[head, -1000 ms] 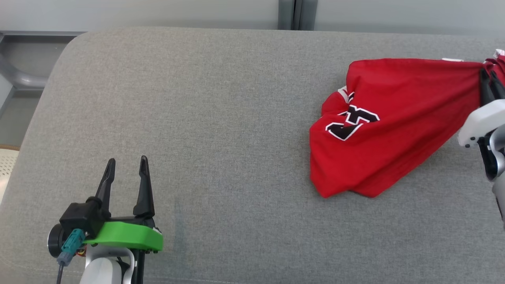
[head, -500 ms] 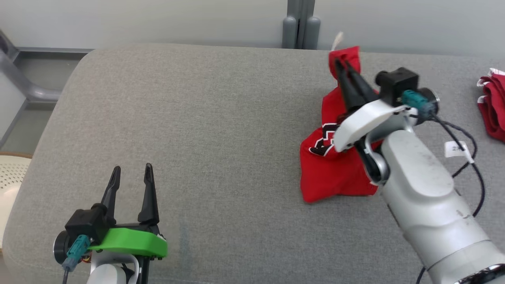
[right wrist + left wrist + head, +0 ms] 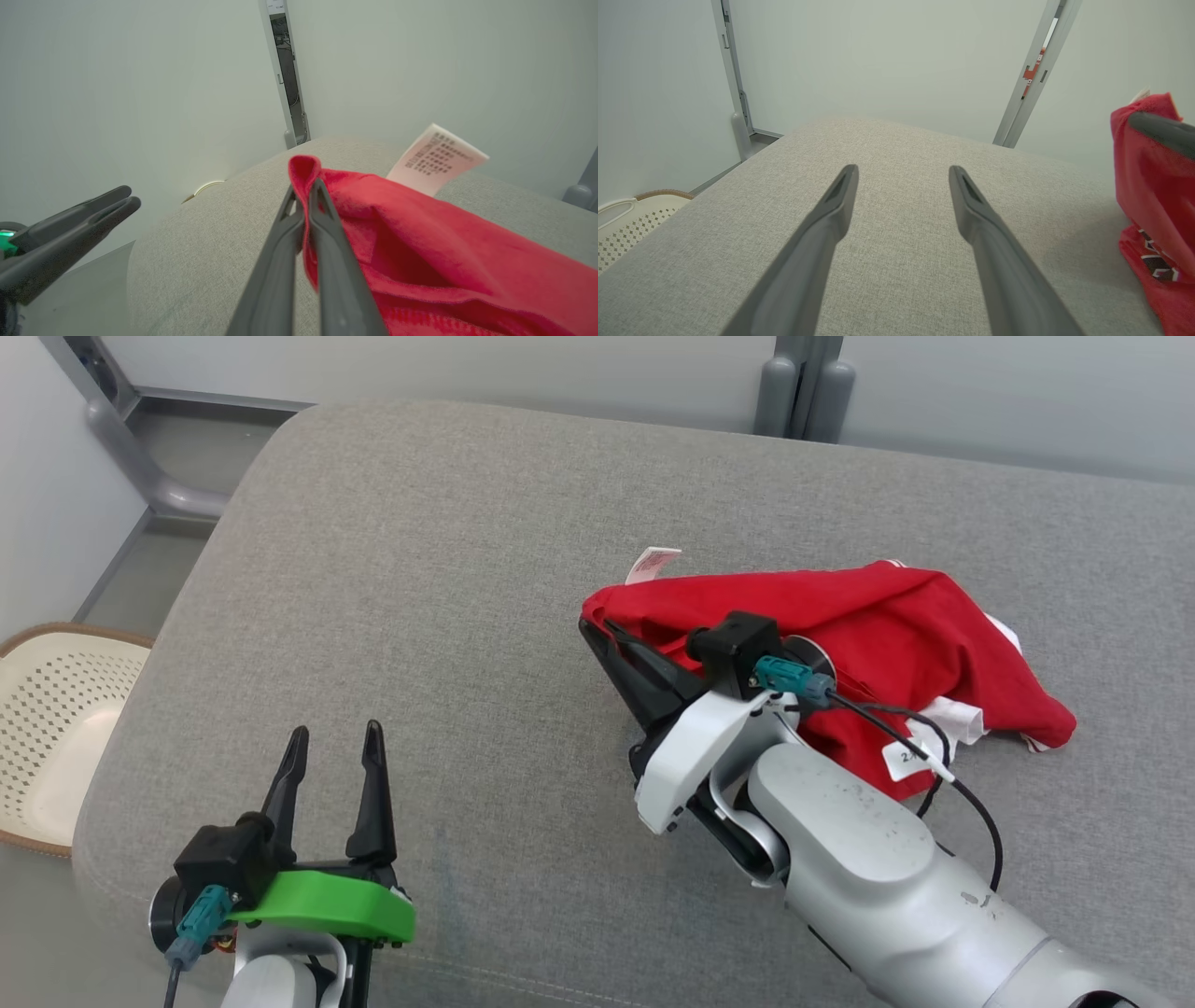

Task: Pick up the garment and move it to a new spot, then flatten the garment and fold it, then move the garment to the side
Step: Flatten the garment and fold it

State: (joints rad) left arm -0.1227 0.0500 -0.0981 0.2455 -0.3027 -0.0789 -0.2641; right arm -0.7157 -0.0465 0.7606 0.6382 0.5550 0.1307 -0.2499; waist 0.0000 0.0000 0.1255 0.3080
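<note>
A white basket (image 3: pixel 56 728) sits on the floor, off to the left of the left gripper (image 3: pixel 335 732). The left gripper hangs low over the near edge of the grey cushion (image 3: pixel 420 569). Its two fingers are spread wide, with nothing between them. I think it is parked there to be out of the way but ready to help. The cushion in front of it is bare, a good place to lay something flat.

To its right is the right gripper (image 3: pixel 597 629). Its fingers are pinched tight on a fold at the edge of the red shirt (image 3: pixel 887 616). The fold pokes up just past the fingertips. I think the pinch is at the edge so the rest of the shirt can trail along and not bunch up under the arm.

The shirt lies in a crumpled heap on the cushion, behind and to the right of this gripper, partly hidden by the arm. A white tag (image 3: pixel 653 563) sticks up from the shirt just beyond the fingertips.

The shirt is not flat yet. So the step in hand looks like the move to a new spot. Spreading it will likely take both grippers.
</note>
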